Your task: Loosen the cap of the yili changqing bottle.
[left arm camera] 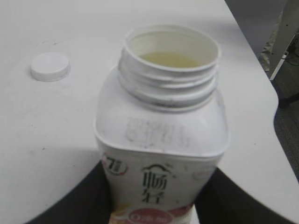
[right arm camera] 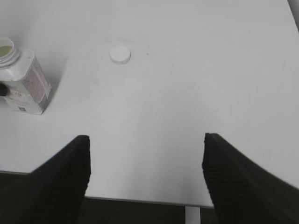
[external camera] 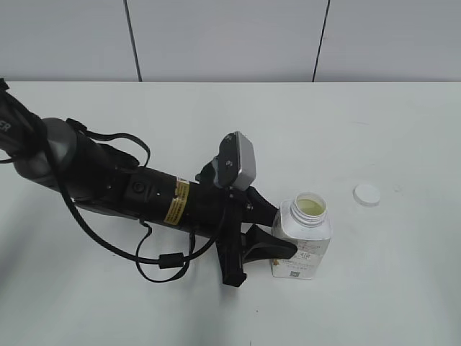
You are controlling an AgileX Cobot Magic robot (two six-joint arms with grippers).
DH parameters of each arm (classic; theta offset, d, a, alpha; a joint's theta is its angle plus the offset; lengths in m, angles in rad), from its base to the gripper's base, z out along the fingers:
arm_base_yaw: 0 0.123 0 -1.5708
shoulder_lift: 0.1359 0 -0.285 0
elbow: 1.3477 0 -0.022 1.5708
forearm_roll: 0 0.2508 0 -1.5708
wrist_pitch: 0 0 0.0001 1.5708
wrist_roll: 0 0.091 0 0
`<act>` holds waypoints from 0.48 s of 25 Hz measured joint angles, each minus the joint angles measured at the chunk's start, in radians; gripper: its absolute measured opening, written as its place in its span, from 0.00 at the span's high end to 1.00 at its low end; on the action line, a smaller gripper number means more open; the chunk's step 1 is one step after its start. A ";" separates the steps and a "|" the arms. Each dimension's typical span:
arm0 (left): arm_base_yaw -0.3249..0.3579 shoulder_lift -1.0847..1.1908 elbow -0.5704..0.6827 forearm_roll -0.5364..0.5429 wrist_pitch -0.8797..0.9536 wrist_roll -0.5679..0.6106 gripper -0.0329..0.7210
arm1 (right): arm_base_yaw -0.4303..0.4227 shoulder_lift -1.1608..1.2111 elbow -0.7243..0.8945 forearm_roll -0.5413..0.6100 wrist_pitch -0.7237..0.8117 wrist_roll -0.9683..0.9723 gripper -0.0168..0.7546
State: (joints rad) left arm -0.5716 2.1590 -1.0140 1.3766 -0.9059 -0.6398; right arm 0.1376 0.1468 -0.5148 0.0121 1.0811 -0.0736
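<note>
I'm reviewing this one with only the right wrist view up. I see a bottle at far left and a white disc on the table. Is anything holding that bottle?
Observer: Yes. In the exterior view the left gripper is closed around the bottle, one finger on each side of its body.
Operator: Is the disc its cap?
Observer: It appears so. The left wrist view shows bare neck threads with no lid, and the cap lies flat on the table, apart from the bottle.
Operator: Anything inside the bottle?
Observer: The left wrist view looks into the mouth: pale yellowish liquid sits below the rim.
Operator: And the right arm?
Observer: It is out of the exterior frame; the right gripper is open and empty.
</note>
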 joint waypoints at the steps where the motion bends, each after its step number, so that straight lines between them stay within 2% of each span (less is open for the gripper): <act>1: 0.000 0.000 0.000 0.000 0.000 0.000 0.53 | 0.000 -0.029 0.000 0.000 0.000 0.003 0.22; 6: 0.000 0.000 0.000 0.000 0.000 0.000 0.53 | 0.000 -0.144 0.000 0.000 0.001 0.008 0.22; 12: 0.000 0.000 0.000 0.002 -0.001 0.000 0.53 | 0.000 -0.155 0.002 0.000 0.001 0.010 0.22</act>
State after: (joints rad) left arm -0.5716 2.1590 -1.0140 1.3786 -0.9072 -0.6398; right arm 0.1376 -0.0080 -0.5129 0.0121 1.0822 -0.0635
